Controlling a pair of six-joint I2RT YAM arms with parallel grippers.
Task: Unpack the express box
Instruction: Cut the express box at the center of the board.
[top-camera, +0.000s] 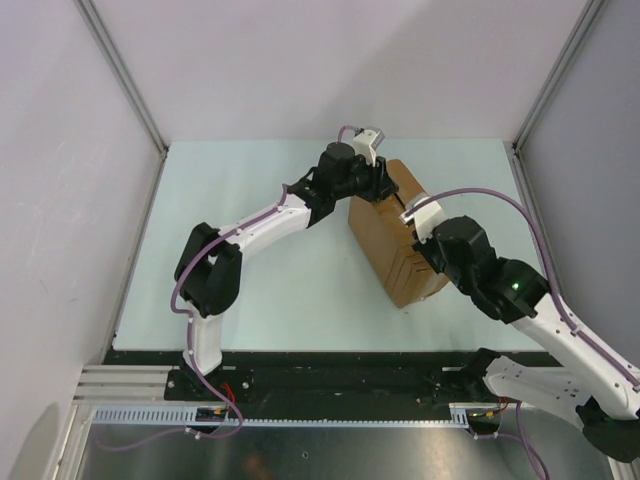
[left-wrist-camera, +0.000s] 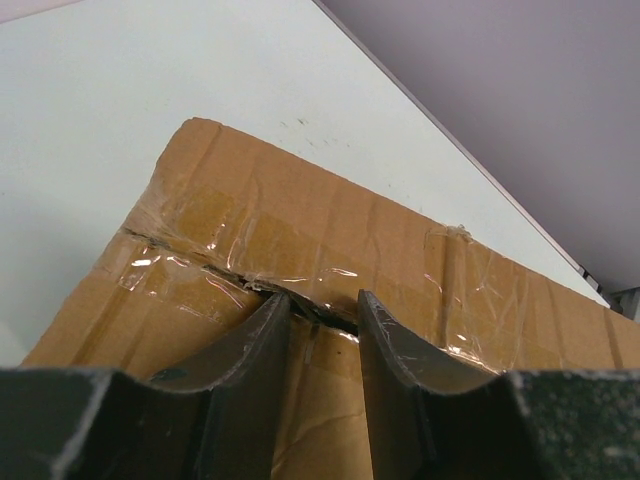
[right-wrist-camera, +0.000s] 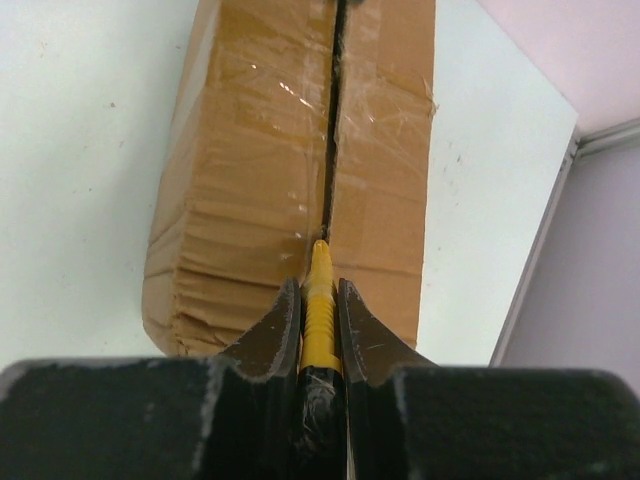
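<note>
Lying toward the far right of the pale surface (top-camera: 260, 200), the brown cardboard box (top-camera: 400, 250) shows a dark slit along its taped seam; the right hand (right-wrist-camera: 319, 292) is clenched on a yellow knife (right-wrist-camera: 320, 262), whose tip sits in that slit at the box's near end; the left hand (left-wrist-camera: 322, 305) stands partly open, gripping nothing, fingertips at the taped seam on the far end.

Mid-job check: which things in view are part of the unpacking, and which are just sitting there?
Part of the job:
- express box, with its taped seam
- yellow utility knife, held in the right gripper, tip at the seam
- left gripper, fingers apart, tips on the box's far taped end

Just there:
- table
- arm cables
- enclosure walls
</note>
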